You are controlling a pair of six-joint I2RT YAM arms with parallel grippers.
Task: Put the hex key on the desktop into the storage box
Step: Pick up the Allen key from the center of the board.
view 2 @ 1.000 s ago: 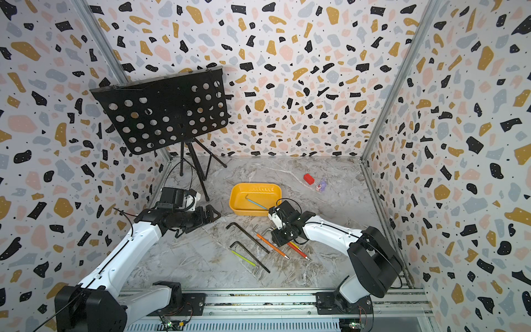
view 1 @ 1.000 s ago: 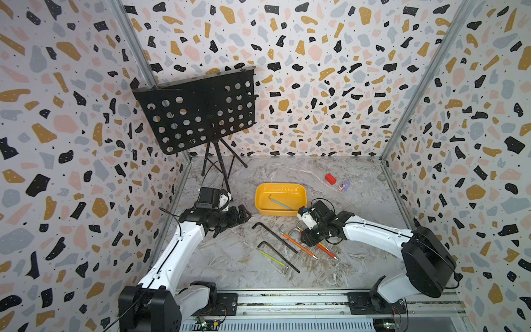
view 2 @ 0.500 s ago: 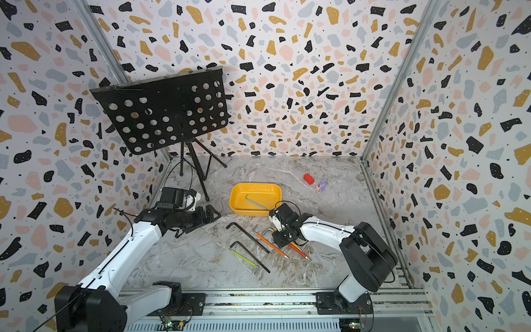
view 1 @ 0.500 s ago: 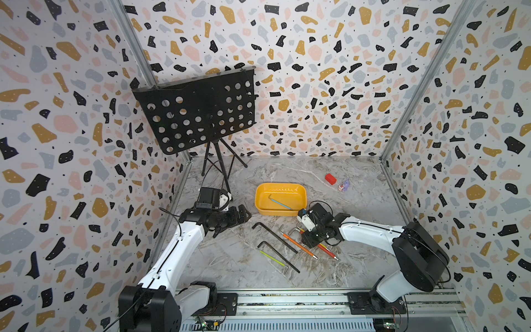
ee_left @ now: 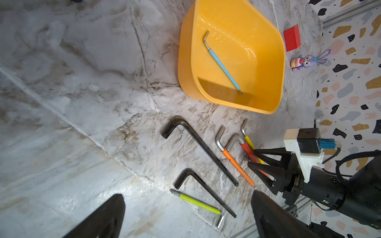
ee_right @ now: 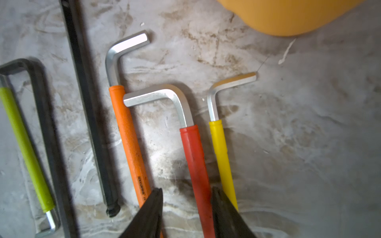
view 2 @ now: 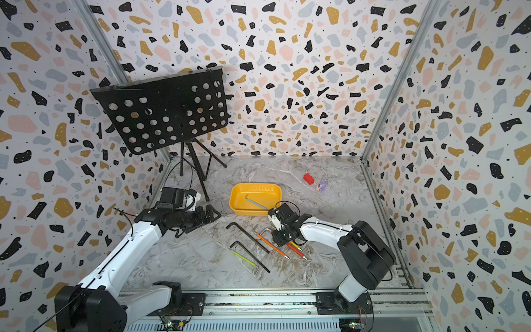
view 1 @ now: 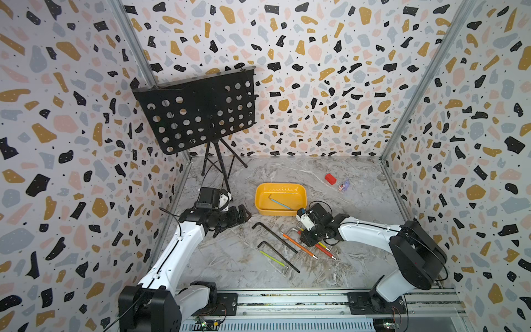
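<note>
Several hex keys lie on the marble desktop (view 1: 227, 258). They include two black ones (ee_left: 206, 150), a green one (ee_left: 198, 203), an orange one (ee_right: 129, 140), a red one (ee_right: 193, 156) and a yellow one (ee_right: 220, 144). My right gripper (ee_right: 187, 191) is down on the desktop, open, with its fingers either side of the red key's sleeve; a gap shows on the orange side. In both top views it (view 1: 309, 240) (view 2: 283, 238) stands just in front of the yellow storage box (view 1: 280, 185). A blue hex key (ee_left: 222, 66) lies inside the box. My left gripper (ee_left: 186, 194) hovers wide open, empty, to the left (view 1: 242, 214).
A red block (view 1: 330, 178) and a small purple bunny toy (view 1: 343, 185) sit behind the box at the right. A black music stand (view 1: 198, 112) on a tripod stands at the back left. Patterned walls close in three sides.
My right arm has drawn in and its gripper has come down over the red key, jaws slightly narrower. The left arm and the other keys have stayed put; the red key has shifted slightly to the left.
</note>
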